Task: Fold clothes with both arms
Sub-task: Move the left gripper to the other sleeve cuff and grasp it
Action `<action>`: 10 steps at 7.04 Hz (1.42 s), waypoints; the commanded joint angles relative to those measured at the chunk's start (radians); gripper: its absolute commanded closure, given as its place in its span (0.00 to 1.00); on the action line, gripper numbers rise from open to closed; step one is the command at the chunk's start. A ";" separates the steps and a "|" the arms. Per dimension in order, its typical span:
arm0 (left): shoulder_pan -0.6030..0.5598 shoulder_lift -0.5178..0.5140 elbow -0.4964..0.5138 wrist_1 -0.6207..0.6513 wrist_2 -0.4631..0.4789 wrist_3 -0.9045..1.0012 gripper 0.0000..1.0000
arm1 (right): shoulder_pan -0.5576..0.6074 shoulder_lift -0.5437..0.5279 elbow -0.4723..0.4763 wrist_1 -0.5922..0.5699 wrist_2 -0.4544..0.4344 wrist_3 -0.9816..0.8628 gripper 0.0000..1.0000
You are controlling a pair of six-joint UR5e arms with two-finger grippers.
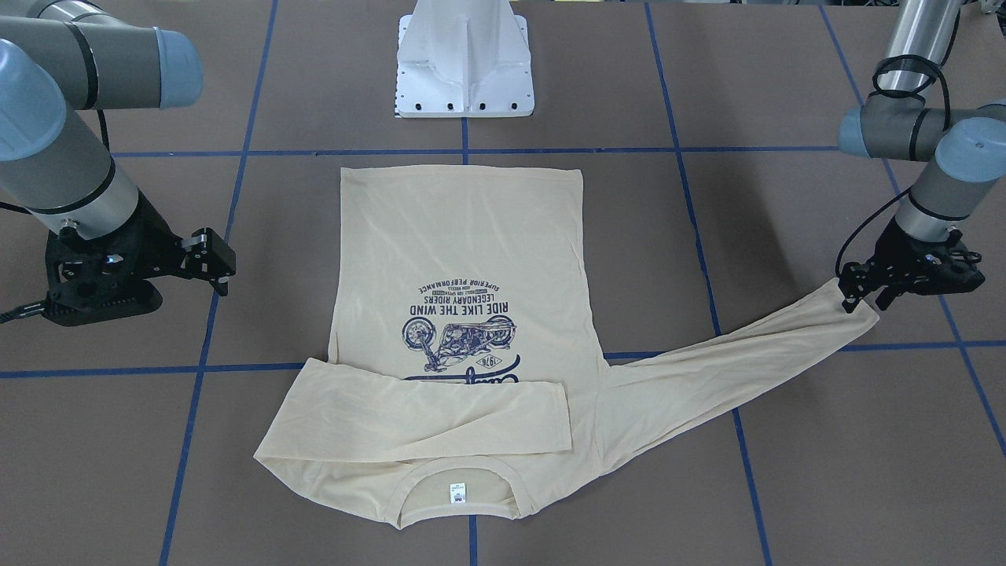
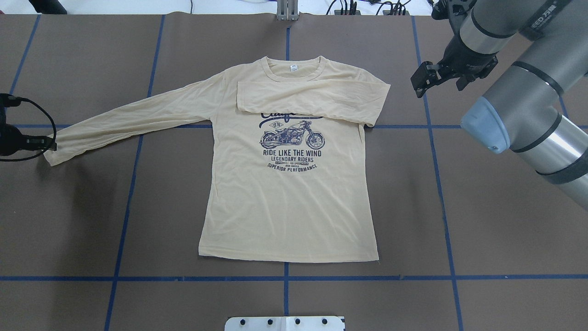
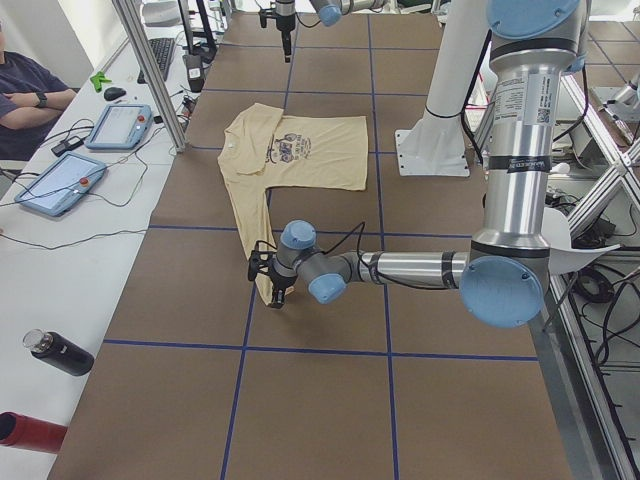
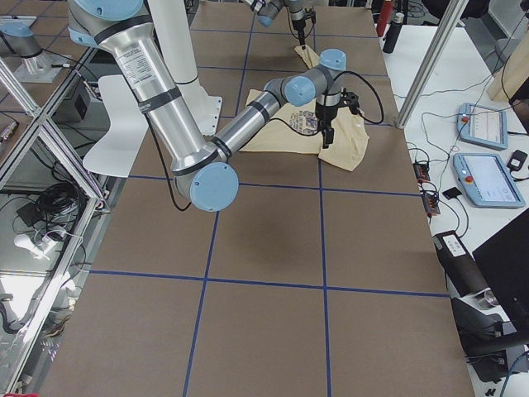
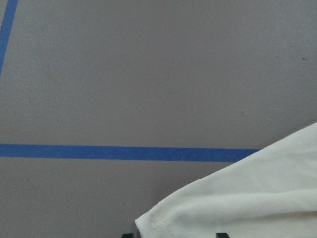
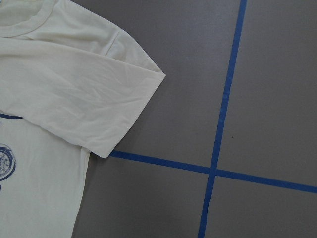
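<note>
Shirt: my cream long-sleeved shirt [image 2: 289,202] lies flat in the middle of the table, print [image 2: 291,138] up, with the hem toward my base and the collar and neck label [image 2: 292,68] away from it.
Sleeves: the sleeve on my right side [image 2: 312,99] is folded across the chest and covers the top of the print. The one on my left side [image 2: 138,117] is stretched out straight.
Cuff: the end of the stretched sleeve [image 5: 208,218] lies on the table at my left gripper.
Handling: I judge the shirt thin, light and limp. It should drape and trail from any hold, wrinkle easily and keep no shape, though it is not fragile.
Where to hold: I would pinch the stitched cuff, both layers together, because the doubled hem gives the firmest bite.
Left gripper [image 1: 863,301]: it is down at the cuff with its fingertips [image 5: 221,234] apart and the cloth lying between them, so nothing is clamped.
Right gripper [image 2: 438,86]: it hovers just beside the folded shoulder, clear of the cloth, with its jaws apparently apart and holding nothing.
Table [image 2: 459,230]: it is brown, crossed by blue tape lines [image 2: 138,278].
</note>
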 commanded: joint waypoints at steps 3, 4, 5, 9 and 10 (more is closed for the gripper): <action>0.007 0.003 -0.005 0.002 -0.001 -0.001 0.38 | 0.000 -0.004 -0.003 0.000 0.000 0.001 0.00; 0.007 0.003 -0.007 0.002 -0.003 -0.001 0.44 | 0.000 -0.004 -0.003 0.000 0.000 0.001 0.00; 0.007 0.000 -0.007 0.002 -0.003 -0.003 0.58 | 0.000 -0.004 -0.006 0.000 0.000 0.001 0.00; 0.008 -0.005 -0.019 0.003 -0.010 -0.009 1.00 | 0.003 -0.007 -0.005 -0.001 -0.001 0.001 0.00; 0.008 -0.005 -0.025 0.003 -0.013 -0.011 1.00 | 0.005 -0.007 -0.005 -0.001 -0.002 0.001 0.00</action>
